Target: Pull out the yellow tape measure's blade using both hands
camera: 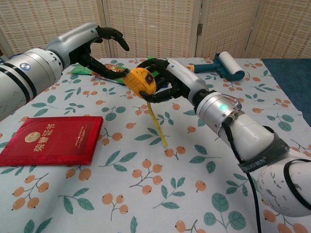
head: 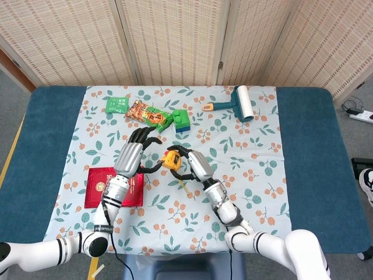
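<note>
The yellow tape measure is held above the floral cloth, gripped from the right by my right hand. A short length of its yellow blade hangs free, slanting down to the cloth, and nothing holds its tip. My left hand is just left of the case. Its fingers are spread above the case, and its thumb reaches toward the case's left side. I cannot tell whether the thumb touches.
A red booklet lies under my left forearm. At the back are a green packet, an orange snack bag, a green-and-blue block and a teal lint roller.
</note>
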You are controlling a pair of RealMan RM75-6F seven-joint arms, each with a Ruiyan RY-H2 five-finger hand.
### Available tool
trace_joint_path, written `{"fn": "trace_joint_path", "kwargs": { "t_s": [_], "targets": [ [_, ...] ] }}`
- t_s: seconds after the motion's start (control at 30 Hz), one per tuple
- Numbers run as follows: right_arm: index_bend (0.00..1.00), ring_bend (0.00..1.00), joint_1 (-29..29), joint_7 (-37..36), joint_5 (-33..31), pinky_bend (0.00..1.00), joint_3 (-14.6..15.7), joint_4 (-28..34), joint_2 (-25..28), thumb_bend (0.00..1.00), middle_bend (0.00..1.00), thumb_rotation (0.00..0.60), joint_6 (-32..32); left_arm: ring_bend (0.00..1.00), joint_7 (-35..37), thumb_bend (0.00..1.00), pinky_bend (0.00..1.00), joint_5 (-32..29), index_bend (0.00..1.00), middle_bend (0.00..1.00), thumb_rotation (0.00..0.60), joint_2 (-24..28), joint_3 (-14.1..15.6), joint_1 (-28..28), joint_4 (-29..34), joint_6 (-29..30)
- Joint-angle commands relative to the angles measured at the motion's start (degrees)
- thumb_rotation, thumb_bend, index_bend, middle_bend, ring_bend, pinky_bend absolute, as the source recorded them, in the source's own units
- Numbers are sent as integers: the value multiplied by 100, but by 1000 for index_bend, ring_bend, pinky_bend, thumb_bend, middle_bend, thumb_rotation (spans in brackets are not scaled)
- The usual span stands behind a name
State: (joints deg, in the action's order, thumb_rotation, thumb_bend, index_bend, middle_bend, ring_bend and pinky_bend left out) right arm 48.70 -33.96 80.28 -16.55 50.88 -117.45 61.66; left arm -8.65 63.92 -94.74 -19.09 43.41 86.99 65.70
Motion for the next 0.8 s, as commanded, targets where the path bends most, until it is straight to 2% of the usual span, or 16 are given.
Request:
{"fn": "trace_joint_path", "kwargs": {
  "t_s": [0.03, 0.8],
  "targets": [
    [588, 477, 3, -7, -4, 321, -4, -8, 0, 479, 512, 600, -9, 83, 13, 719, 16, -2, 421, 144, 600, -1, -2, -3, -20, -1],
    [588, 474, 116, -121, -104, 321, -130, -216, -84, 480, 512, 600, -161, 119, 327, 883, 42, 118, 511, 193, 600, -260, -13, 46, -487, -34]
  ]
}}
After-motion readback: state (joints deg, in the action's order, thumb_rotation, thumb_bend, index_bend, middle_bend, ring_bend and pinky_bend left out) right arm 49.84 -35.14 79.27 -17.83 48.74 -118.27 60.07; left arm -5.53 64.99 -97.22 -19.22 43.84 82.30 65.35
